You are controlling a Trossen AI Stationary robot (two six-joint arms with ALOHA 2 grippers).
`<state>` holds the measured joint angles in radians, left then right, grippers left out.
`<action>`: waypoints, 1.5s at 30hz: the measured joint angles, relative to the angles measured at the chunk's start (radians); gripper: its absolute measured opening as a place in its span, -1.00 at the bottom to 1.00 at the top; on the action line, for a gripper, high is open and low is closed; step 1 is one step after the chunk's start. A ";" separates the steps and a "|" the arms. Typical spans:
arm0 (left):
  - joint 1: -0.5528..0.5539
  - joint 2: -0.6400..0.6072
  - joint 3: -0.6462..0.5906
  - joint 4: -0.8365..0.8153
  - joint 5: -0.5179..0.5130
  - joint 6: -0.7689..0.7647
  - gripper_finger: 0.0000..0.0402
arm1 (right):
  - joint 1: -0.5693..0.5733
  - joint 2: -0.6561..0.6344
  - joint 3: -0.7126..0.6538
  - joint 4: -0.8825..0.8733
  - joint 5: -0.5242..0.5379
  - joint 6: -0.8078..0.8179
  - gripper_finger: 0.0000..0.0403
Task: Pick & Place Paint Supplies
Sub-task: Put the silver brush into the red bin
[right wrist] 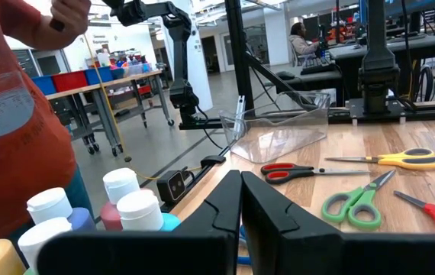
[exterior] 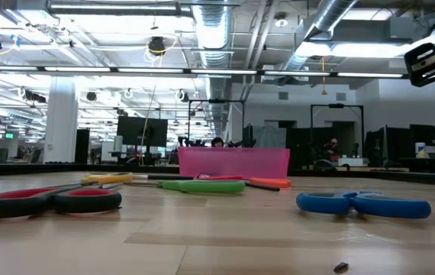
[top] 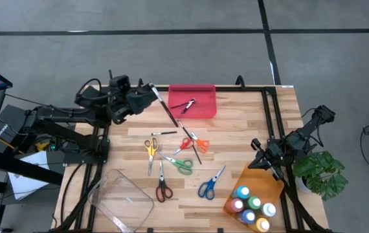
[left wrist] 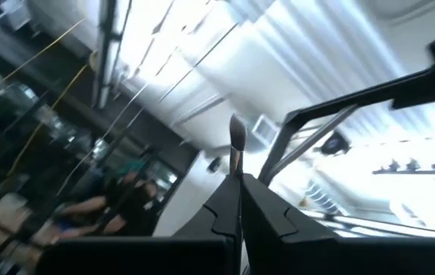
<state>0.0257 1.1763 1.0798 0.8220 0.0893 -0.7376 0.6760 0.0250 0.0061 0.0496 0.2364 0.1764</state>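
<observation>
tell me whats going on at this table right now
The left gripper is shut on a thin brush, held up near the red tray at the table's far edge. The right gripper waits shut beside the orange tray of paint bottles. Several scissors lie mid-table.

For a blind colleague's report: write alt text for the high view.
The left gripper, shut on a thin dark brush, hangs by the red tray at the table's far edge. Several scissors lie mid-table. The right gripper waits shut above an orange tray of paint bottles.
</observation>
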 joint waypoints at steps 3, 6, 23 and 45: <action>0.000 0.000 0.000 0.030 0.002 0.000 -1.00 | 0.000 0.000 0.000 0.000 0.000 0.000 -0.96; 0.000 0.000 0.000 0.050 0.002 0.000 -1.00 | 0.000 0.000 0.000 0.000 0.000 0.000 -0.96; 0.019 0.001 0.000 -0.222 -0.056 0.231 -1.00 | 0.000 0.000 0.000 0.000 0.000 0.000 -0.96; 0.234 0.003 0.000 -0.775 -0.292 0.427 -1.00 | 0.000 0.000 0.000 0.000 0.000 0.000 -0.96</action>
<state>0.2598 1.1792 1.0798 0.0472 -0.2031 -0.3102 0.6761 0.0254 0.0060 0.0497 0.2367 0.1762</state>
